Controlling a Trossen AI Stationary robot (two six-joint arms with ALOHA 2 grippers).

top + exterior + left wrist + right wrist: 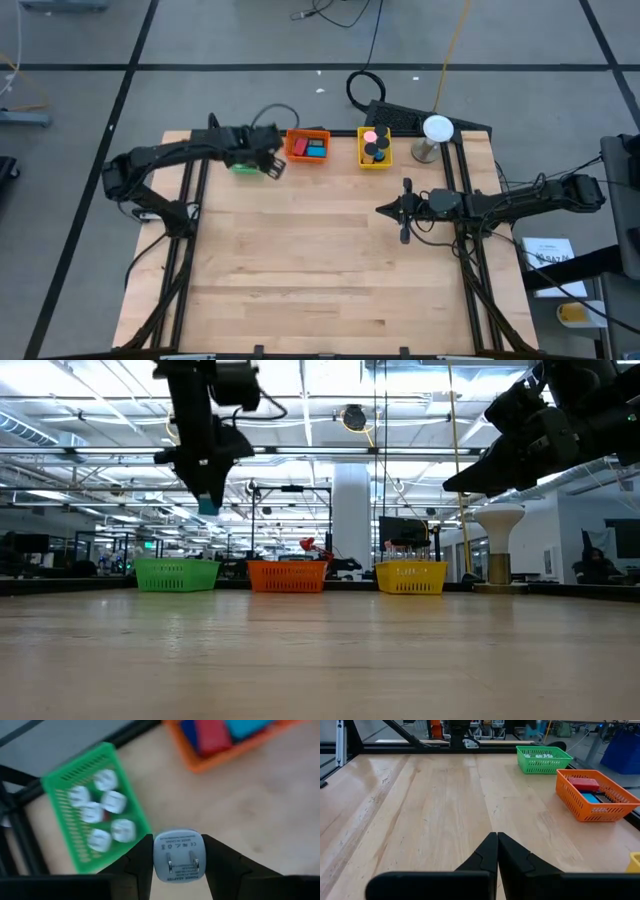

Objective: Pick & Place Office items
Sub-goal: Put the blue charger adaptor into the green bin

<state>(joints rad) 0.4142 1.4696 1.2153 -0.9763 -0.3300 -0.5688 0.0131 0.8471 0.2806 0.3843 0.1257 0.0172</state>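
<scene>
My left gripper [177, 851] is shut on a small white plug adapter [178, 845] with two metal prongs. In the high view this gripper [272, 167] hangs at the near right corner of the green tray [75, 795], which holds several similar white adapters [112, 802]. The low view shows it [207, 500] well above the green tray [176, 574]. The orange tray [308, 147] holds red and blue blocks. The yellow tray [375, 148] holds pink and black pieces. My right gripper [385, 210] is shut and waits above the table's right half. My left gripper pinches the white adapter between its two fingers, one on each of two opposite sides [158, 856]. The fingers [137, 865] come from above, pointing down. The pronged face [182, 862] is turned up toward the wrist camera. The adapter is lifted clear, above bare table beside the green tray.
The three trays stand in a row along the far edge. A white ball on a stand [437, 130] sits right of the yellow tray, with a dark keyboard [395, 117] behind it. Bare wood [300, 260] stretches across the middle and near side.
</scene>
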